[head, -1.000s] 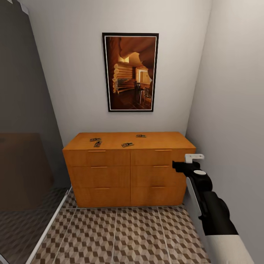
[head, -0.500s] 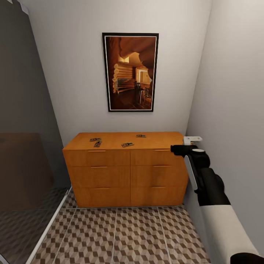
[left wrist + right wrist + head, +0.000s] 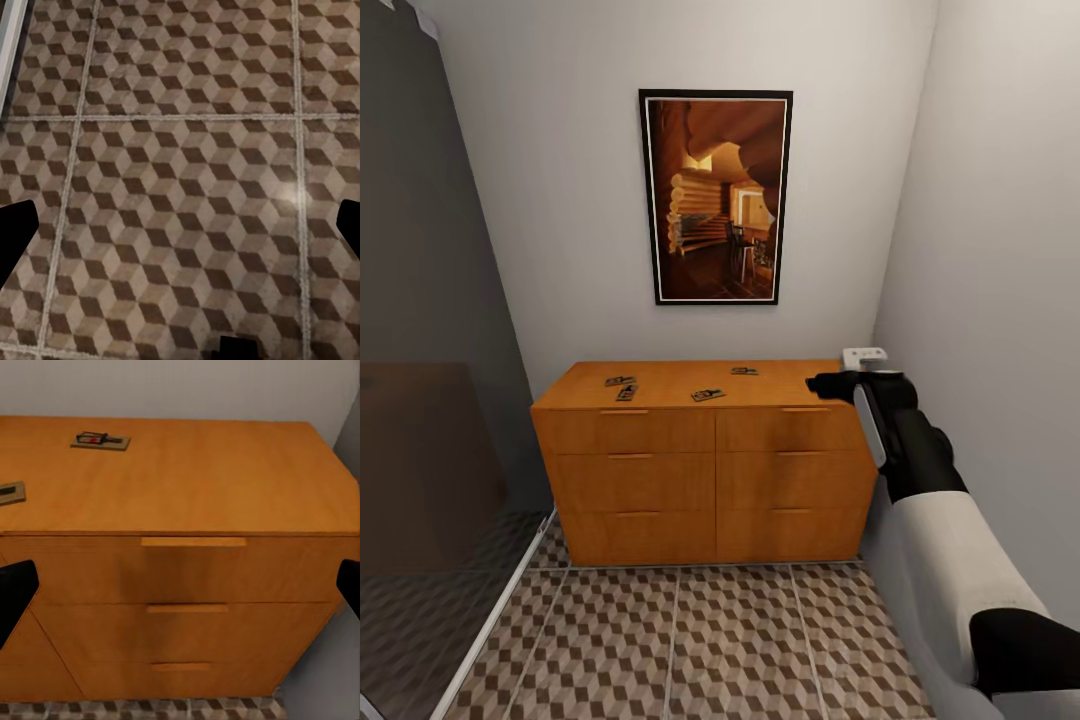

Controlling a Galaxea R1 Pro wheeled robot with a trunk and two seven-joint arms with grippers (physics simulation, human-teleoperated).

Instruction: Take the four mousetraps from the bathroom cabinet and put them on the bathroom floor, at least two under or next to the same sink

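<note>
The cabinet [image 3: 705, 465] is orange-brown wood; the mousetraps [image 3: 708, 395] on it are brown with dark wire. The floor [image 3: 690, 645] has brown, beige and white cube-pattern tiles with pale grout. The walls [image 3: 560, 200] are plain white, and the picture [image 3: 715, 197] has a black frame.

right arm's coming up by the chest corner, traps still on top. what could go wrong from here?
1. The right gripper sits near the cabinet top's right edge; reaching in low could clip that edge.
2. The mousetraps are thin and flat, so open fingers may push one along the top rather than grip it.
3. The right wall is tight against the arm, limiting elbow room.
</note>
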